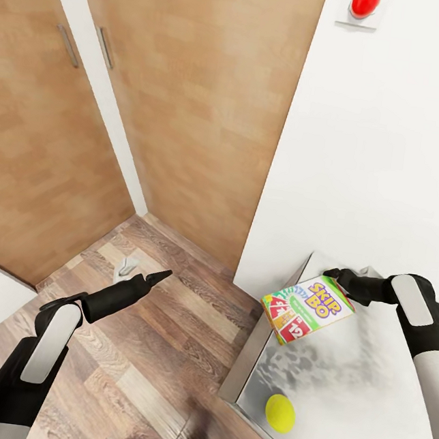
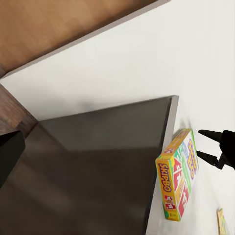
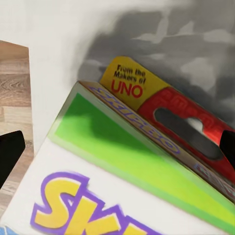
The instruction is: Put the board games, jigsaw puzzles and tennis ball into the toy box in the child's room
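Observation:
The Skip-Bo board game stands tilted on the table near its left edge. My right gripper is open at the box's upper corner. In the left wrist view its two fingers are spread just beside the box. The right wrist view is close on the box lid, with a dark finger at the side. The tennis ball lies on the table nearer me. My left gripper hangs open and empty over the wood floor. The toy box and the bed are out of view.
Wood-panelled doors fill the far left and a white wall rises behind the table. Plank floor lies under my left arm. The table's dark side panel faces that arm. A red object sits high on the wall.

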